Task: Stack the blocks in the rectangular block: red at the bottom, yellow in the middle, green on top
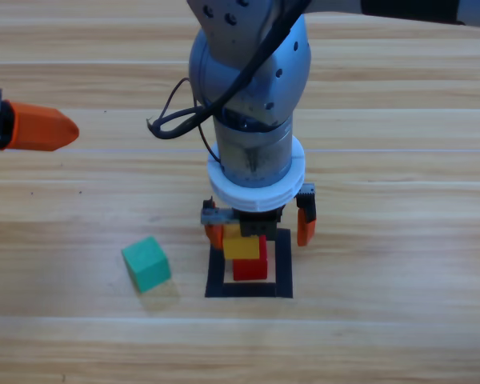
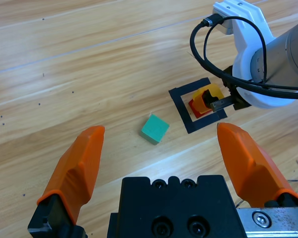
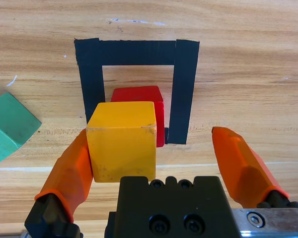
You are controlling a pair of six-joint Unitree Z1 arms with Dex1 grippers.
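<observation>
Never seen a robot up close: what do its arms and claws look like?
The arms are rounded grey metal tubes with black cables looping outside. Each ends in a black boxy body bearing two tapered orange jaws: the left gripper and the right gripper.

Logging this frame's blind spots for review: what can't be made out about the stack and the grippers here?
- High view: the right gripper and its wrist cover the tape square's far side and part of the yellow cube.
- Right wrist view: the yellow cube hides most of the red cube, so how squarely it sits cannot be told.
- Right wrist view: the green cube is cut by the left edge.
- High view: the left gripper is cut by the left edge.
</observation>
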